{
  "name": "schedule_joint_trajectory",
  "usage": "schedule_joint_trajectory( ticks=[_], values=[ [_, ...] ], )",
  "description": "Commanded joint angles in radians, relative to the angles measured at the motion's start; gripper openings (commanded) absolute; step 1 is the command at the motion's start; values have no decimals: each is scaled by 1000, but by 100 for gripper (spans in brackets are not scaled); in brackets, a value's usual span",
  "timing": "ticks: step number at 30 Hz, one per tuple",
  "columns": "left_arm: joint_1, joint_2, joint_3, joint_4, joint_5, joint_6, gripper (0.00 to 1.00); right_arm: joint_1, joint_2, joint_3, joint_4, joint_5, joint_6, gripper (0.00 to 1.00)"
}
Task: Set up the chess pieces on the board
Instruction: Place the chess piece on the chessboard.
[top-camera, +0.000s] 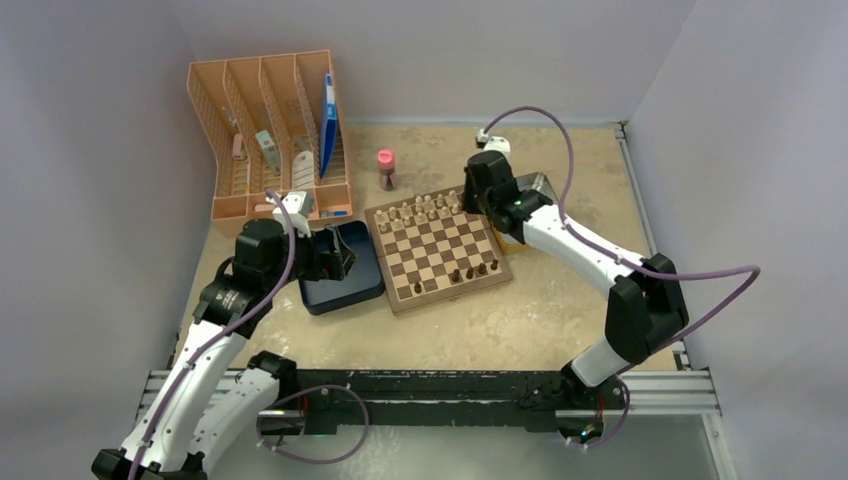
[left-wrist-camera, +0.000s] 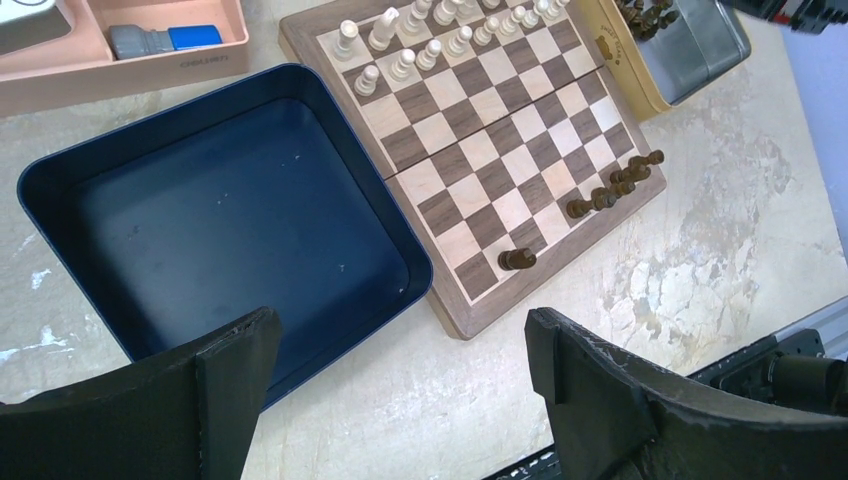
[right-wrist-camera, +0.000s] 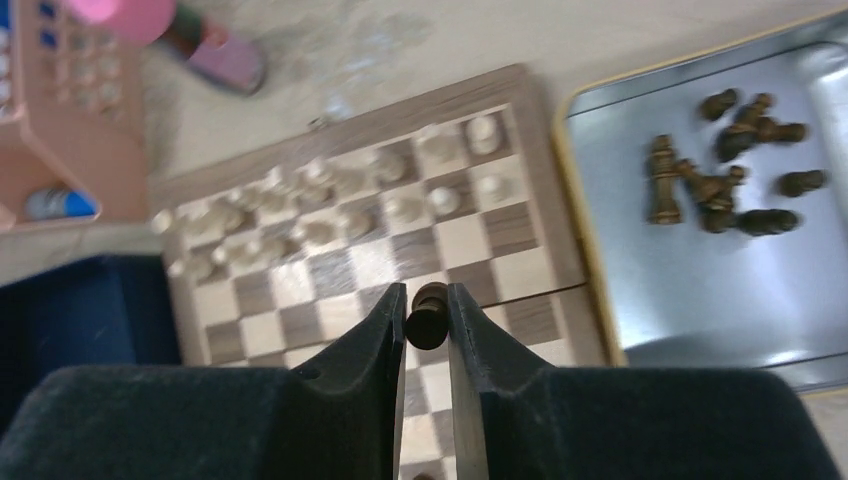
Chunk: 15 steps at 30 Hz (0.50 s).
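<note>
Underneath everything, a beige mottled table (top-camera: 560, 320). At its far left corner, a peach plastic file rack (top-camera: 265, 110) with upright slots. Near the middle, a square wooden chessboard (top-camera: 440, 250) of dark brown and light tan checks inside a light wood border, turned slightly askew. Just beside the board's left edge, a dark blue square box (top-camera: 335, 285) with rounded corners. Off the board's far right corner, a silver metal tin with a yellow rim (right-wrist-camera: 720, 290), lying flat on the table.

Poised over the near edge of the blue box, the left pincer (left-wrist-camera: 400, 370), fingers spread wide, gripping nothing. Above the far right part of the board, the right pincer (right-wrist-camera: 427, 292), clamped tight around one dark brown wooden chess piece (right-wrist-camera: 427, 320).

Behind the board and apart from it, a small pink-capped bottle (top-camera: 385, 168), upright.

Along the board's two far rows, pale cream wooden chess figures (left-wrist-camera: 430, 45), upright, blurred in the right wrist view. Close to the board's near edge, toward the right, a short line of dark brown chess pieces (left-wrist-camera: 615, 185). Farther left along that same edge, a single dark piece (left-wrist-camera: 516, 259), well apart from the line. Heaped in the tin, more dark pieces (right-wrist-camera: 725, 180), most tumbled on their sides, exact count hard to tell.
</note>
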Motion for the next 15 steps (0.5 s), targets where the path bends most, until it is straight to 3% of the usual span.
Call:
schedule_joint_trajectory(
  ticks=[1, 15],
  values=[
    [5, -21, 5, 29, -21, -12, 93, 83, -33, -6, 17, -66, 2, 22],
    [7, -121, 14, 10, -152, -38, 95, 404, 31, 11, -36, -78, 91, 22]
  ],
)
